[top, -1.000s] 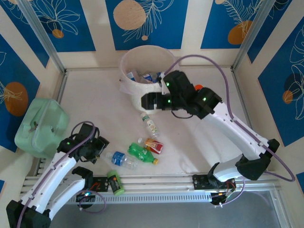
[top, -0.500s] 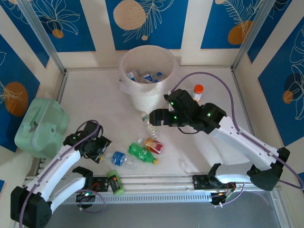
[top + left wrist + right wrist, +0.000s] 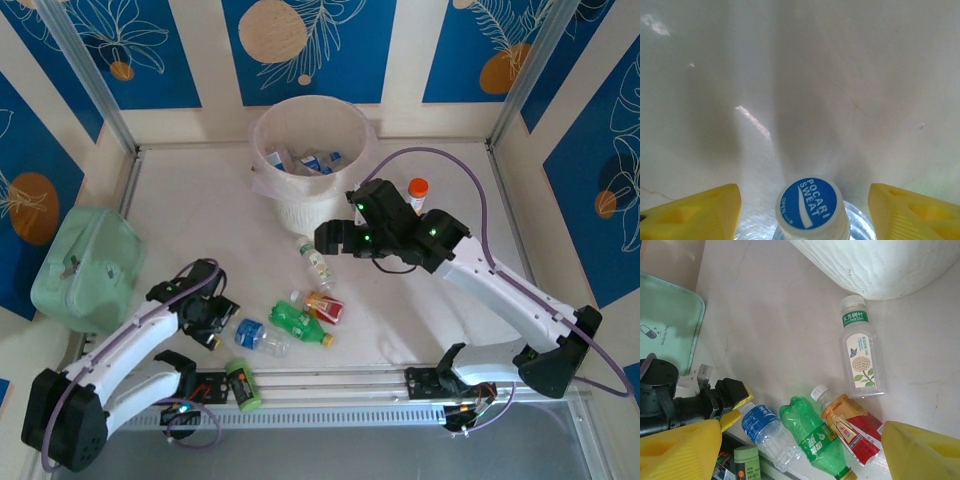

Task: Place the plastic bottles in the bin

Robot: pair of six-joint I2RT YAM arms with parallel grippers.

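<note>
Four plastic bottles lie near the table's front: a clear blue-labelled one (image 3: pixel 258 336), a green one (image 3: pixel 297 322), a red-and-orange-labelled one (image 3: pixel 324 306) and a clear tea bottle (image 3: pixel 317 263). My left gripper (image 3: pixel 218 320) is open around the blue-labelled bottle's neck. Its blue cap (image 3: pixel 812 206) sits between the yellow fingers (image 3: pixel 700 210) with a gap on each side. My right gripper (image 3: pixel 328 238) hovers open just beyond the tea bottle (image 3: pixel 861 357), with nothing between its fingers. The white ribbed bin (image 3: pixel 312 208) stands at the back with several bottles inside.
A pale green boxy container (image 3: pixel 85 265) sits at the left edge. A small orange-capped bottle (image 3: pixel 417 192) stands right of the bin. A short green-and-black cylinder (image 3: pixel 241 385) lies on the front rail. Walls close in the back and sides.
My left gripper slid right onto the blue-labelled bottle's cap end and its jaws narrowed a little. My right arm drew back from the bin towards the tea bottle.
</note>
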